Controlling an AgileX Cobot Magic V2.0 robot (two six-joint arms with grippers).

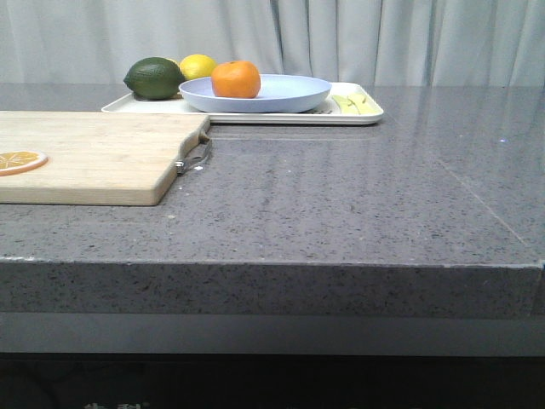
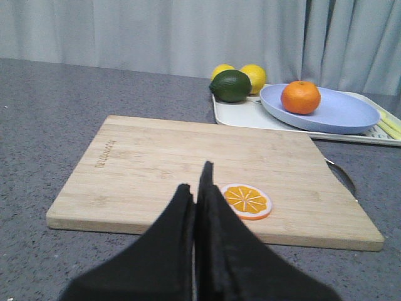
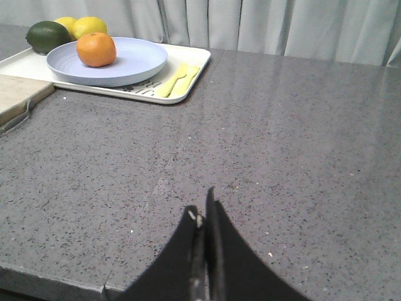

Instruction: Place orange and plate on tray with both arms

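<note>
The orange (image 1: pixel 236 79) sits on the lavender-blue plate (image 1: pixel 289 95), and the plate rests on the cream-white tray (image 1: pixel 358 117) at the back of the table. They also show in the left wrist view, orange (image 2: pixel 301 97), plate (image 2: pixel 341 113), tray (image 2: pixel 241 114), and in the right wrist view, orange (image 3: pixel 96 49), plate (image 3: pixel 135 63), tray (image 3: pixel 188 56). My left gripper (image 2: pixel 195 185) is shut and empty over the near edge of the cutting board, far from the tray. My right gripper (image 3: pixel 202 210) is shut and empty over bare table near the front edge. Neither gripper shows in the front view.
A wooden cutting board (image 1: pixel 94 158) with a metal handle (image 1: pixel 194 158) lies front left and carries a flat orange slice (image 1: pixel 19 160). A dark green fruit (image 1: pixel 154 77) and two lemons (image 1: pixel 197 66) sit on the tray's left end. Pale yellow cutlery (image 3: pixel 177 78) lies on its right end.
</note>
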